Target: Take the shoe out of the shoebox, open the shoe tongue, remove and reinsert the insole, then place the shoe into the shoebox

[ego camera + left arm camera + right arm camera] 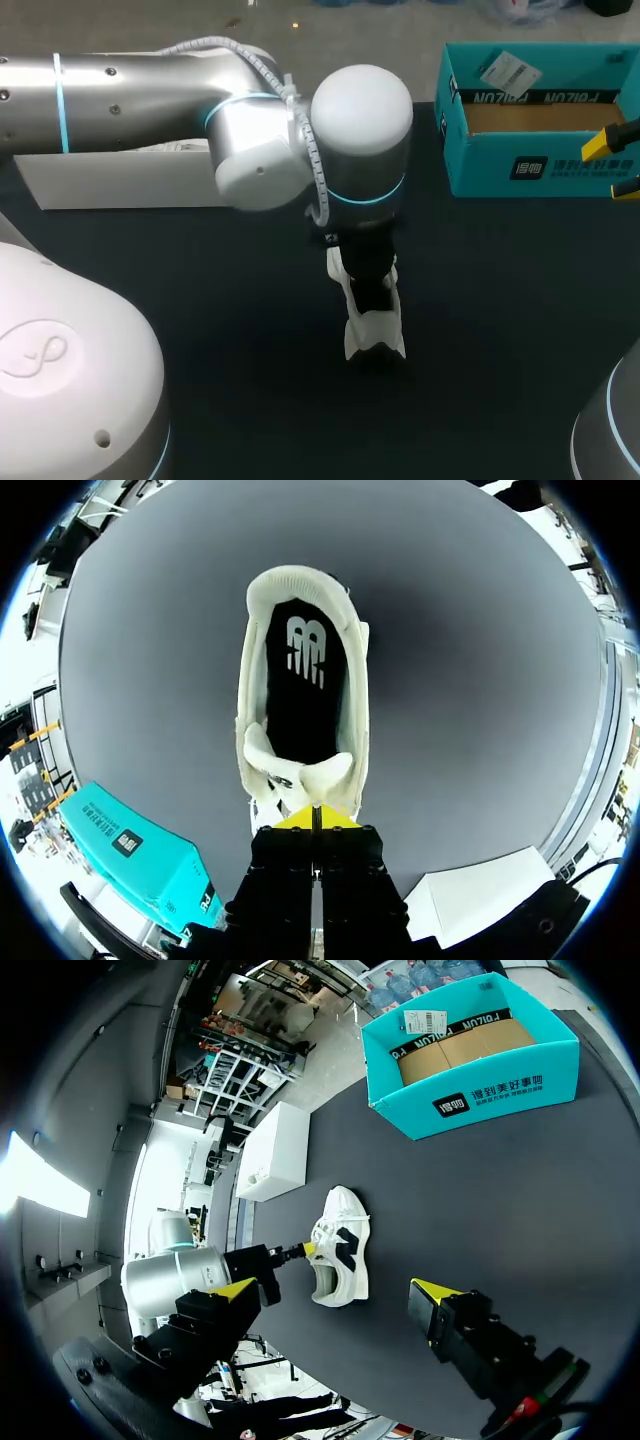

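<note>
A white shoe [375, 335] with black side marks stands on the dark table near the middle. From above, its black insole [300, 680] with a white logo shows inside the opening. My left gripper [315, 818] is directly over the shoe, its yellow tips pressed together on the pulled-back tongue [300, 778]. In the head view the left arm hides part of the shoe. The shoe [340, 1245] also shows side-on with the left gripper at its opening. My right gripper [335, 1295] hangs open and empty at the table's right side [620, 167]. The teal shoebox [540, 170] stands open at the back right.
A white lid-like box [120, 185] lies at the back left, behind my left arm. The teal shoebox [130, 850] sits off to one side of the left gripper. Bare dark tabletop [500, 330] lies between the shoe and my right arm.
</note>
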`<state>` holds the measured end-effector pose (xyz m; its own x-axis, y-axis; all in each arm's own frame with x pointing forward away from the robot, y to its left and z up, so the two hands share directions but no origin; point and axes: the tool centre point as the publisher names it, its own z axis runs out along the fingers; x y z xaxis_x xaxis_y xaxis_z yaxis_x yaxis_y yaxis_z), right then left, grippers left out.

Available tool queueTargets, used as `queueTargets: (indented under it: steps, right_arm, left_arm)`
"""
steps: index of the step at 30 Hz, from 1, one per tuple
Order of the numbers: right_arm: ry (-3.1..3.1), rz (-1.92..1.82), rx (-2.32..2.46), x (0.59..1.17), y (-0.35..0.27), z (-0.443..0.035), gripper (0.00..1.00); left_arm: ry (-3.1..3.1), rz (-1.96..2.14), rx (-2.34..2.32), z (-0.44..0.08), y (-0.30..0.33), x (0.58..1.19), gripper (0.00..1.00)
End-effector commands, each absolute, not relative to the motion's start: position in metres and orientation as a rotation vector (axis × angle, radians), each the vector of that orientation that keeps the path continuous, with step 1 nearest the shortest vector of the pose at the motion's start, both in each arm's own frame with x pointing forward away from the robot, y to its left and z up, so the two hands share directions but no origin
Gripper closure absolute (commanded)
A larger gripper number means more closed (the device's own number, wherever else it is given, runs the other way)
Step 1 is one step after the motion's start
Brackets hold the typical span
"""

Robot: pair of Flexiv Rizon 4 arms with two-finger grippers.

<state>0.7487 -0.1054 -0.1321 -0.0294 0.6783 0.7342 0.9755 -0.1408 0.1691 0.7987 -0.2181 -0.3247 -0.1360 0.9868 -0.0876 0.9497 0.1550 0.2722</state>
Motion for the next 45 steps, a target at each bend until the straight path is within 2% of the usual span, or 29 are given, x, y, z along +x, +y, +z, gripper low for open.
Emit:
queueTargets:
  steps: [1, 5, 10, 23, 28, 44, 45]
  right_arm:
    - [-1.731, -0.993, -1.854, 0.749, -0.105, -0.132, 0.0]
    - [-1.731, -0.993, -1.854, 0.749, -0.105, -0.132, 0.0]
    - [-1.731, -0.993, -1.854, 0.749, -0.105, -0.132, 0.0]
    - [-1.731, -0.993, -1.854, 0.749, -0.105, -0.132, 0.0]
    - [-1.731, -0.993, -1.854, 0.749, -0.105, -0.132, 0.0]
    - [-1.731, -0.993, -1.854, 0.749, -0.105, -0.132, 0.0]
    - [-1.731, -0.993, -1.854, 0.749, -0.105, -0.132, 0.0]
  left_arm:
    - [2.211, 0.247, 1.891, -0.315, -0.22, 0.798, 1.0]
    - [2.252, 0.303, 1.784, -0.302, -0.221, 0.81, 1.0]
    - [2.305, 0.418, 1.731, -0.316, -0.23, 0.817, 1.0]
    - [2.446, 0.33, 1.607, -0.331, -0.232, 0.783, 1.0]
    - [2.452, 0.289, 1.556, -0.322, -0.231, 0.771, 1.0]
    - [2.437, 0.26, 1.569, -0.318, -0.23, 0.771, 1.0]
    - [2.637, 0.283, 1.366, -0.317, -0.225, 0.775, 1.0]
